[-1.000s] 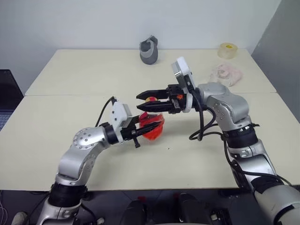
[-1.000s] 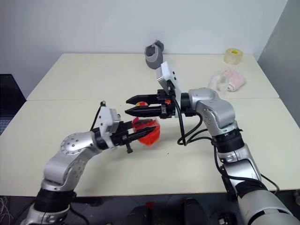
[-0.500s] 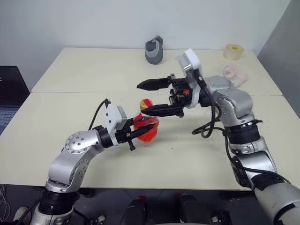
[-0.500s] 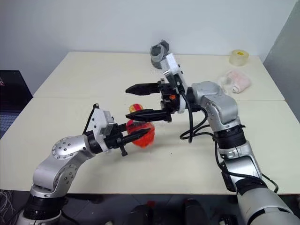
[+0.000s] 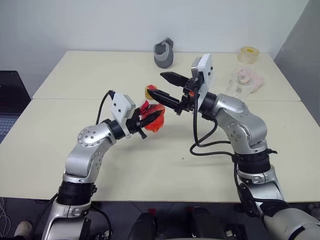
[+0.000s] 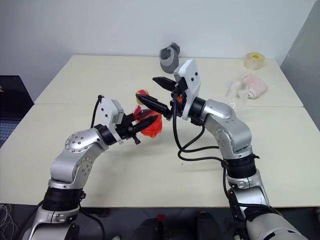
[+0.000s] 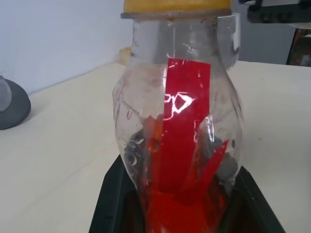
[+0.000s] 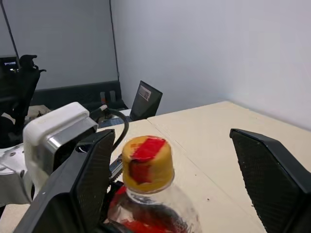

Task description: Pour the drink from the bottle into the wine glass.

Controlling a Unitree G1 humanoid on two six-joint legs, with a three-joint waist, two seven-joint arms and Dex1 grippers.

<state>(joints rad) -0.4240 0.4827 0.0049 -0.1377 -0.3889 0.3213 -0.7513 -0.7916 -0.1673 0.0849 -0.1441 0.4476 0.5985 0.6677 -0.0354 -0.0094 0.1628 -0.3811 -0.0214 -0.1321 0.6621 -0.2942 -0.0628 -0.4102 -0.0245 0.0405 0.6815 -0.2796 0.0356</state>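
Note:
My left gripper [image 5: 150, 120] is shut on the bottle [image 5: 153, 116], a small clear one held about upright above the table with its yellow cap [image 5: 150, 91] on. The red drink shows in the bottle [image 7: 180, 121] between the left fingers [image 7: 109, 204]. My right gripper [image 5: 155, 83] is open, one finger on each side of the cap [image 8: 146, 162] and neither touching it. The wine glass [image 5: 235, 84] is a faint clear shape at the back right of the table.
A grey cup-like object [image 5: 164, 52] stands at the table's far edge. A tape roll [image 5: 248, 54] sits at the far right corner, with a pink-white cloth [image 5: 248, 77] just behind the glass. A dark laptop [image 5: 7, 90] lies off the table's left side.
The right gripper, nearly shut around the yellow cap a second ago, has opened wide and swung round. The left gripper has carried the bottle a little farther out over the table.

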